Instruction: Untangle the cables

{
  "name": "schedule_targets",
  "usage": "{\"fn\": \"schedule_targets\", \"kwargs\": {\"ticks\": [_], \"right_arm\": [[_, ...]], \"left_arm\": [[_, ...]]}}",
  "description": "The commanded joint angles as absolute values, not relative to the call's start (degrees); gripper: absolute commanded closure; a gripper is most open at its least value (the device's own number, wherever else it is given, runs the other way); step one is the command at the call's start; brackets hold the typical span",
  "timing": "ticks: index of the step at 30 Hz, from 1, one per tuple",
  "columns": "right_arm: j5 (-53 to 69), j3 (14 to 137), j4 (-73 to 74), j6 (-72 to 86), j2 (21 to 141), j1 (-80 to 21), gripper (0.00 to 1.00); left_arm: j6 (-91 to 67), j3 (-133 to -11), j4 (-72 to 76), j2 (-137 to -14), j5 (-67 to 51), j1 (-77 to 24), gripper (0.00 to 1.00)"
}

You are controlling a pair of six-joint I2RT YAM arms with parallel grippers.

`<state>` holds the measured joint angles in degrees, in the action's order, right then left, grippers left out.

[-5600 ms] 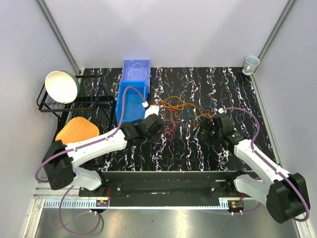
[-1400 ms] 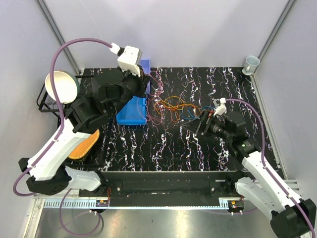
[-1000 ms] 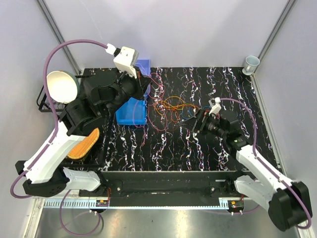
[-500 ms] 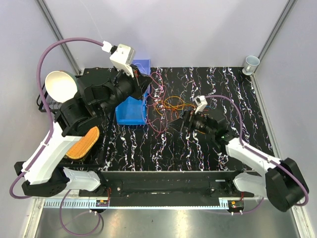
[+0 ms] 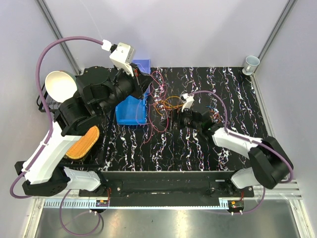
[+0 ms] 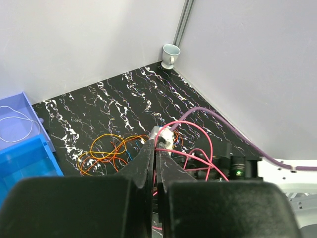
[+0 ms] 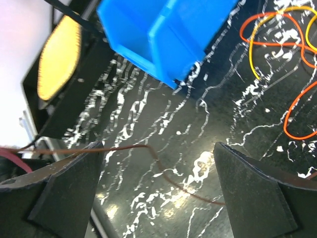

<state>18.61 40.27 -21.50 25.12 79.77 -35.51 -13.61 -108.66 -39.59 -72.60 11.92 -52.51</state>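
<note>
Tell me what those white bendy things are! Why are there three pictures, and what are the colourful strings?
The white bendy things are two robot arms. Each ends in a two-finger pincher called a gripper. One picture looks down from above; the other two come from little cameras on the arms' wrists. On the black marbled table lies a pile of thin cables, which are your strings. The left gripper is shut on a pink-red cable, held up above the pile. The right gripper is open, low over the table, with a brown cable running between its fingers. Nearby are a blue bin, a white bowl and a cup in the corner.
</note>
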Motion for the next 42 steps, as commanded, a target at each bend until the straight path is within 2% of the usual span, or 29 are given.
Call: {"fn": "schedule_targets", "kwargs": {"ticks": [1, 4, 5, 7, 8, 9, 15, 21, 26, 29, 33, 42], "right_arm": [[16.3, 44.5, -24.3, 22.8, 83.1, -36.5, 0.07], [16.4, 46.4, -24.1, 23.0, 86.0, -36.6, 0.25], [16.6, 46.7, -24.2, 23.4, 86.9, -36.8, 0.53], [17.0, 46.7, -24.3, 23.8, 87.3, -37.2, 0.73], [17.1, 46.6, -24.4, 24.2, 87.3, -37.4, 0.93], [16.6, 46.6, -23.9, 24.3, 87.4, -37.4, 1.0], [3.9, 42.6, -22.2, 26.9, 84.3, -36.3, 1.0], [6.3, 38.0, -21.0, 38.6, 86.7, -23.2, 1.0], [4.1, 37.5, -17.2, 43.1, 91.0, -20.5, 1.0], [4.3, 38.1, -15.9, 43.9, 92.8, -20.5, 1.0], [5.2, 38.8, -14.5, 43.8, 92.3, -20.5, 1.0], [5.7, 38.9, -7.8, 42.4, 84.4, -20.5, 1.0]], "left_arm": [[-14.3, -110.4, -38.0, -71.9, 10.5, -52.7, 1.0], [-14.2, -110.0, -38.0, -71.5, 10.8, -52.7, 1.0], [-14.1, -110.0, -38.0, -71.5, 11.2, -52.6, 1.0], [-13.9, -109.8, -38.1, -71.1, 11.6, -52.6, 1.0], [-13.6, -109.7, -38.1, -71.0, 12.2, -52.6, 1.0], [-13.4, -109.6, -38.2, -70.9, 12.7, -52.6, 1.0], [-13.3, -111.9, -41.5, -71.6, 18.2, -52.7, 1.0], [-9.3, -122.1, -47.0, -73.2, 26.3, -52.6, 1.0], [-5.1, -130.1, -48.5, -74.2, 33.3, -52.5, 1.0], [-3.3, -128.3, -46.8, -73.1, 37.3, -52.2, 1.0], [-2.4, -120.3, -43.5, -71.9, 39.6, -50.2, 1.0], [-7.4, -116.1, -41.5, -76.4, 30.2, -35.6, 1.0]]}}
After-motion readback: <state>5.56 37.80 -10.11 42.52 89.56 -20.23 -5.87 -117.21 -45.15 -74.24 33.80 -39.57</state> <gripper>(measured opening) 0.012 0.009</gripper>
